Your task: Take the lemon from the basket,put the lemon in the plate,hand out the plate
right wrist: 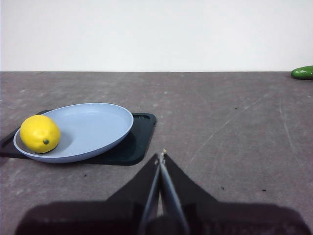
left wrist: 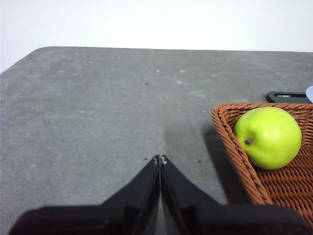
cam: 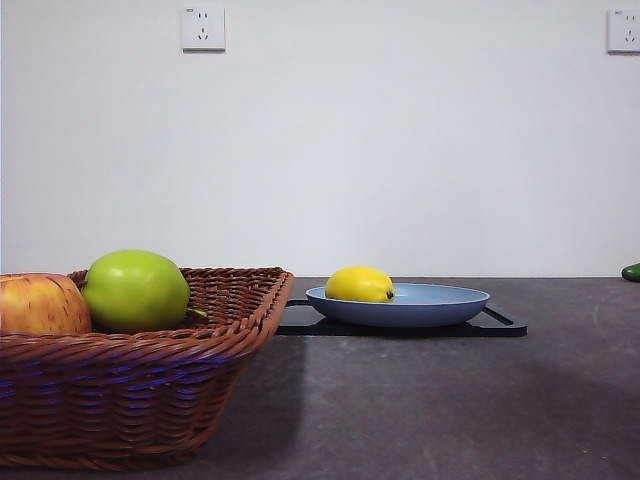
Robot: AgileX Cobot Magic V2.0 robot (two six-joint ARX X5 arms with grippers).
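On the table's near left stands the basket [cam: 140, 400], holding a green apple [cam: 135, 290] and a red-yellow apple [cam: 40, 305]. Farther right, a black tray [cam: 500, 322] carries the plate [cam: 440, 305]; the lemon [cam: 360, 284] lies in the plate's left side. Left gripper [left wrist: 160, 159] and right gripper [right wrist: 161, 155] both hover pressed together, holding nothing. The plate looks rigid, smooth and likely slippery; its bare right rim appears the safest hold, keeping it level so the lemon cannot roll.
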